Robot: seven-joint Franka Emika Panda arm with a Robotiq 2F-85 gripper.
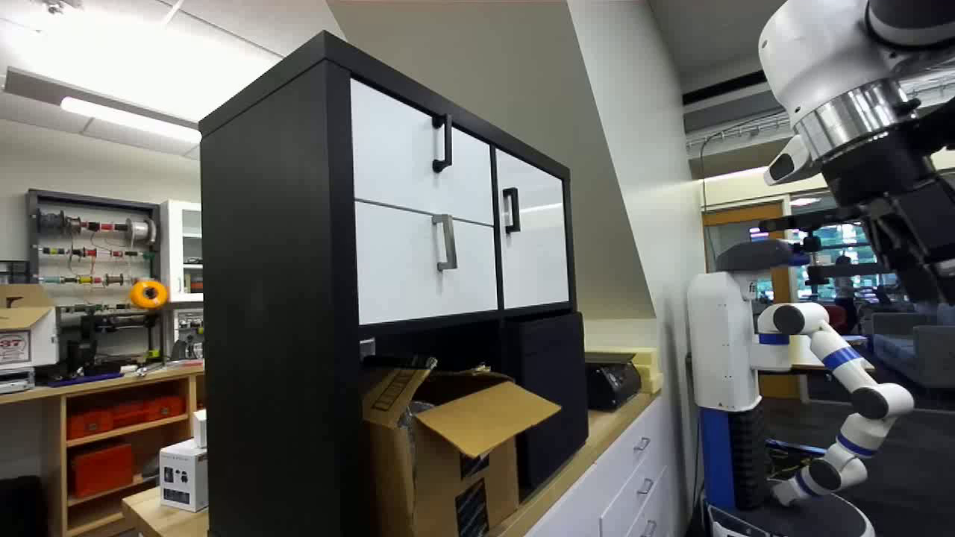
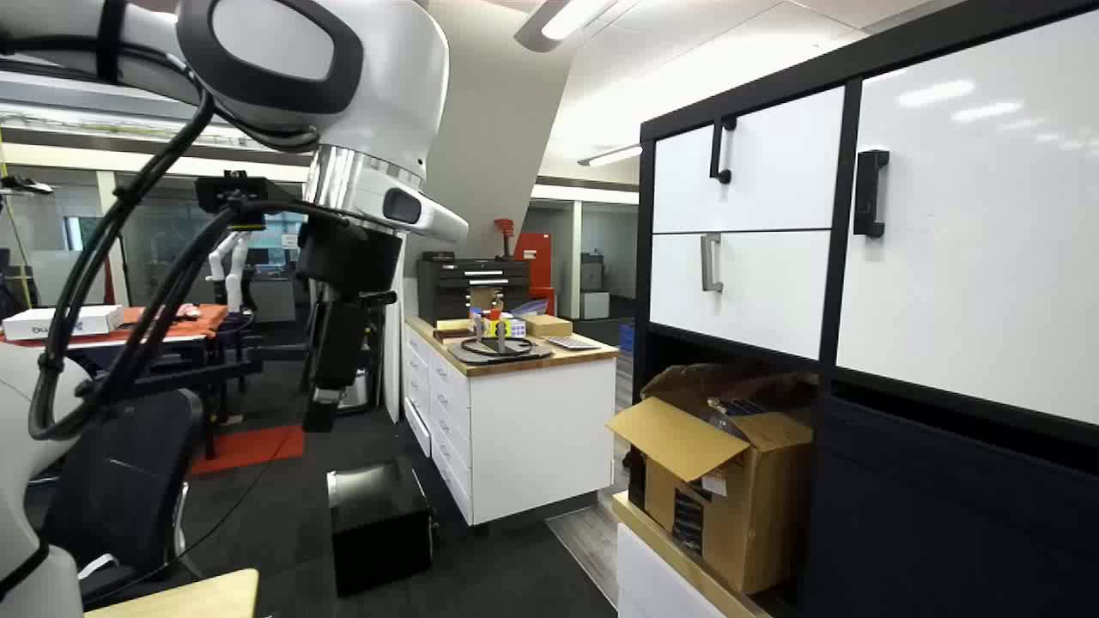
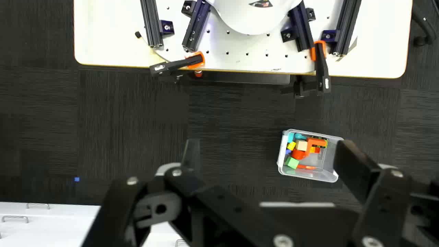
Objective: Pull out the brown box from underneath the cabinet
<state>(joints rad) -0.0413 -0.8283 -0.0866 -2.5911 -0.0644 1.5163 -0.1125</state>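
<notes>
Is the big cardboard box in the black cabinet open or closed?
Open: in both exterior views, the cardboard box has a top flap spread outward, its inside partly showing.

In the wrist view, a clear plastic bin point(image 3: 319, 175) is standing on dark carpet point(image 3: 233, 113), holding coloured pieces point(image 3: 299, 154) — a green block point(image 3: 292, 162) is lying among them. A small blue square point(image 3: 76, 179) is resting well apart from the bin. In an exterior view, red bins point(image 1: 101, 468) are sitting on shelves point(image 1: 127, 431) beneath a wooden desk point(image 1: 55, 447), and an orange disc point(image 1: 148, 294) is showing near some spools point(image 1: 139, 231). In an exterior view, a white-sided desk point(image 2: 543, 438) is carrying a small tan box point(image 2: 547, 325) — a dark tool chest point(image 2: 472, 279) is standing beyond it.
</notes>
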